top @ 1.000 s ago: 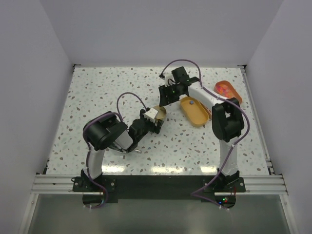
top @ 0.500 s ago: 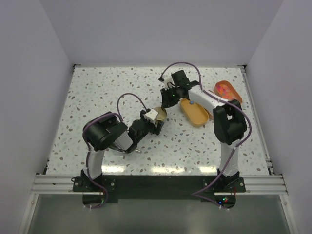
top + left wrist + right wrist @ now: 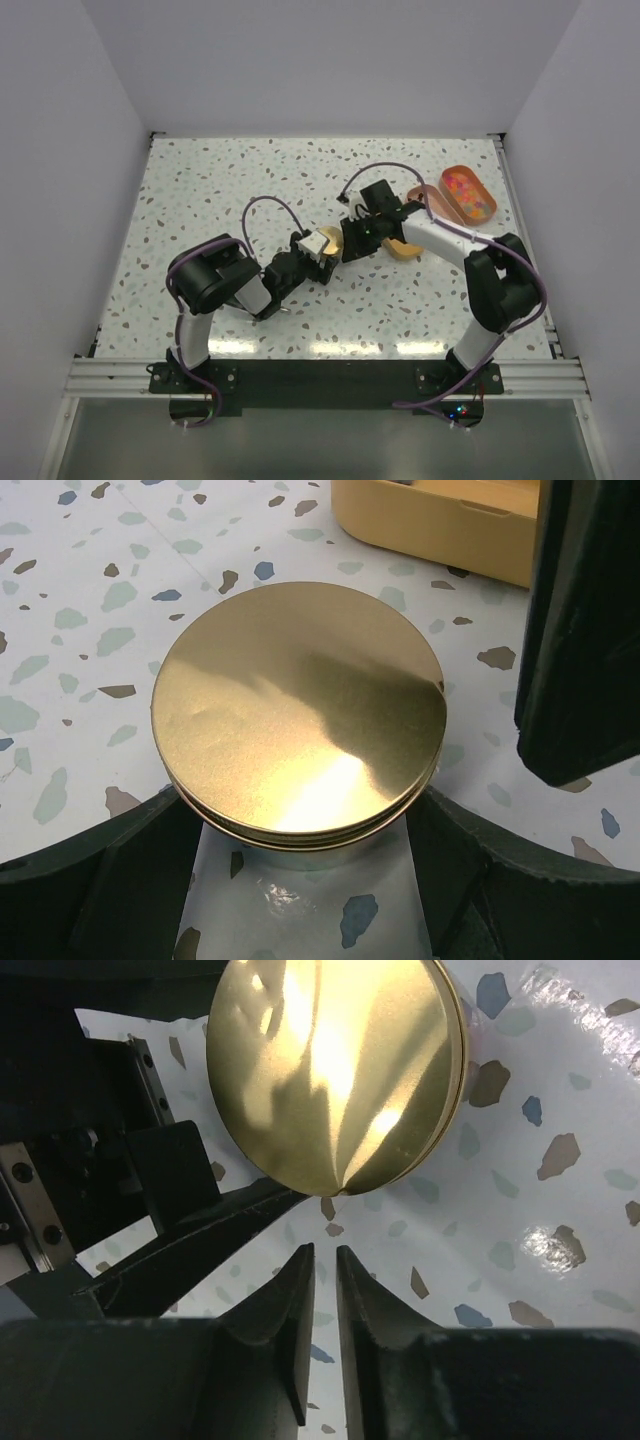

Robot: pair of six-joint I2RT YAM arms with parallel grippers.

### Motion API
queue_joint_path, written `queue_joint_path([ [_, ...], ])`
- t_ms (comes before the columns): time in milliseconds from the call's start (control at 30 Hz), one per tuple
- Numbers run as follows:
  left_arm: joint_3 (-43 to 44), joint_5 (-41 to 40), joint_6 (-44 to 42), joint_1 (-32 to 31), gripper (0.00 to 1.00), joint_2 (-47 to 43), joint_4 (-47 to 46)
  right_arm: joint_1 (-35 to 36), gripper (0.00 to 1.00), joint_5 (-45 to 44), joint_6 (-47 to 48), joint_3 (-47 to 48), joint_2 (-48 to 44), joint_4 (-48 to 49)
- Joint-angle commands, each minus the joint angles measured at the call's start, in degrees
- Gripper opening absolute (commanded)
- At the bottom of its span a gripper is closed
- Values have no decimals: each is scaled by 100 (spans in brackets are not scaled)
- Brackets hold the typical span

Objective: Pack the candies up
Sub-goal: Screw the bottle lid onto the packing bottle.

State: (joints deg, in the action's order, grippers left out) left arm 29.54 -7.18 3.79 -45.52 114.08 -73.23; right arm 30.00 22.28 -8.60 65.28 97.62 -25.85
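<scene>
The candies lie in mixed colours in an orange oval tray at the back right. A small clear jar with a gold lid stands on the table mid-scene. My left gripper is shut on the jar, one finger on each side of its body below the lid. My right gripper sits right beside the lid, its fingers almost touching each other, with nothing between them.
A yellow oval container lies partly under my right wrist and shows at the top of the left wrist view. A second orange piece lies beside the candy tray. White walls border the speckled table.
My right gripper has moved forward from just behind the jar lid to its right side. The left gripper holds the jar in nearly the same place.
</scene>
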Motion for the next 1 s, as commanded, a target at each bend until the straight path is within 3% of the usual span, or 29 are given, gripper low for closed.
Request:
queue_joint_path([
  [0, -36, 41, 16, -45, 66, -167, -710, -143, 23, 30, 16, 388, -165, -96],
  [200, -36, 50, -19, -45, 66, -185, -701, -267, 38, 285, 684, 1829, 766, -447],
  [433, -1, 32, -45, -45, 66, -167, -675, -258, 40, 900, 1132, 2771, 1680, -457],
  [700, 69, 32, -28, -45, 66, -123, -569, -231, 34, 1217, 1132, 2640, 1787, -403],
  [967, 105, -108, 25, -45, 65, -105, -490, -231, 23, 919, 940, 1367, 1023, -307],
])
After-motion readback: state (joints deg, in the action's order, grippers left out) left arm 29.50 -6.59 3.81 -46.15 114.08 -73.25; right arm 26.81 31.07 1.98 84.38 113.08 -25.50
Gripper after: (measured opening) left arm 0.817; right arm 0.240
